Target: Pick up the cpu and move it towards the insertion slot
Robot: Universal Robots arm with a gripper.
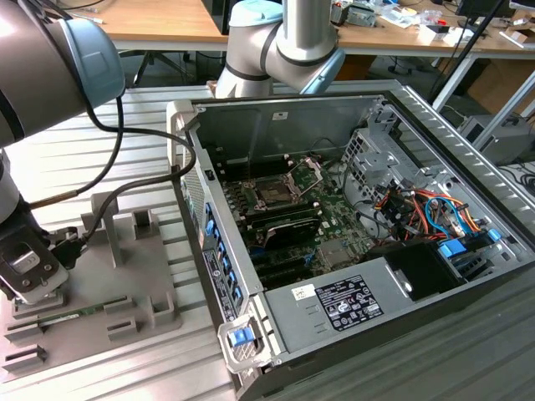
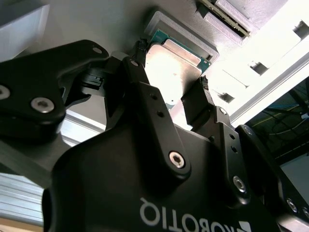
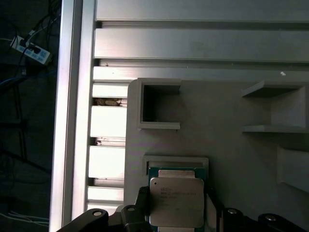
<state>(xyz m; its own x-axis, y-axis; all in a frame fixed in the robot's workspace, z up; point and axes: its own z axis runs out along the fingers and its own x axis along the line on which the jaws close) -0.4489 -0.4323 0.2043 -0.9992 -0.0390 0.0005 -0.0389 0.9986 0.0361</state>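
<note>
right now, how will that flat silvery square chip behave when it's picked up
Likely stiff: the flat silvery square chip has a metal top. Probably light, being thin. Its smooth edges may slip, and the recess of the grey plastic tray could catch it.

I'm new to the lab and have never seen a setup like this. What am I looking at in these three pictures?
It is a robot arm with a two-fingered gripper. The exterior view looks on from outside: an open computer case with the insertion slot on its board, and a grey tray at that view's left. Both wrist views ride on the arm. They show the gripper apparently closed on the cpu, which sits at its recess in the tray.
</note>
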